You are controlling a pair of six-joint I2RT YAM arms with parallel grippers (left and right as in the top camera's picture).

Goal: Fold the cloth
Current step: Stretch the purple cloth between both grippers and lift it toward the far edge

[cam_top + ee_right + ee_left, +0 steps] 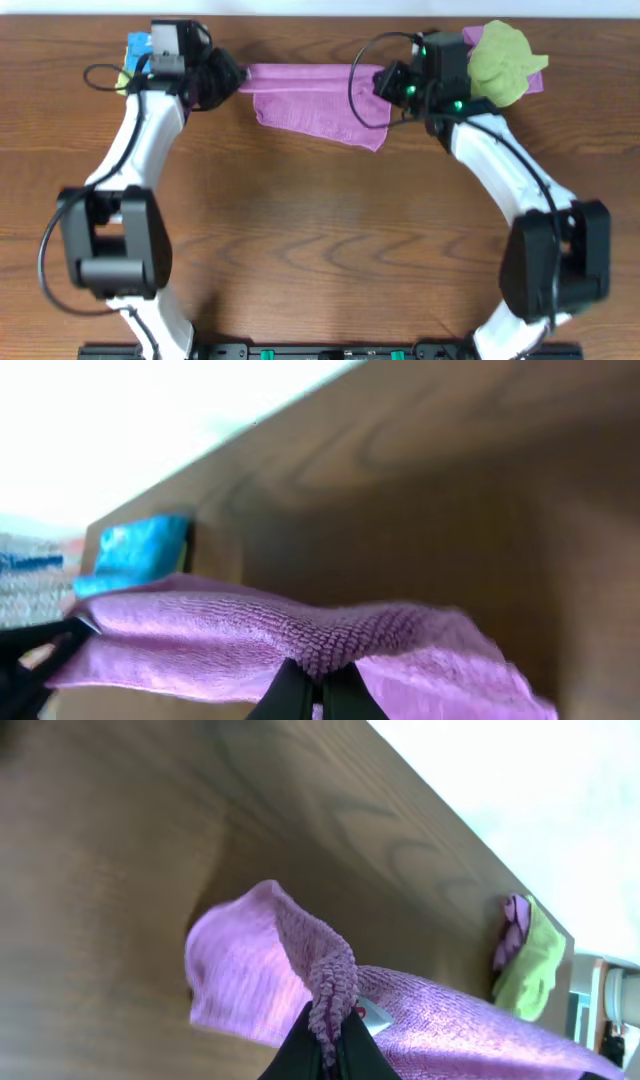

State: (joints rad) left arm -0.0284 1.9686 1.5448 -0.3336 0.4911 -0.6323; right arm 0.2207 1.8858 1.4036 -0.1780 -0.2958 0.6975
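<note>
A purple cloth (310, 100) hangs stretched between my two grippers near the table's far edge, sagging toward the front. My left gripper (222, 82) is shut on its left corner; the left wrist view shows the cloth (330, 980) bunched between the fingers (328, 1045). My right gripper (388, 82) is shut on the right corner; in the right wrist view the cloth (250, 630) drapes over the pinching fingers (318, 685).
A green cloth (503, 62) lies on another purple cloth at the back right, also seen in the left wrist view (528, 960). A blue cloth (137, 47) lies at the back left, shown in the right wrist view (140, 550).
</note>
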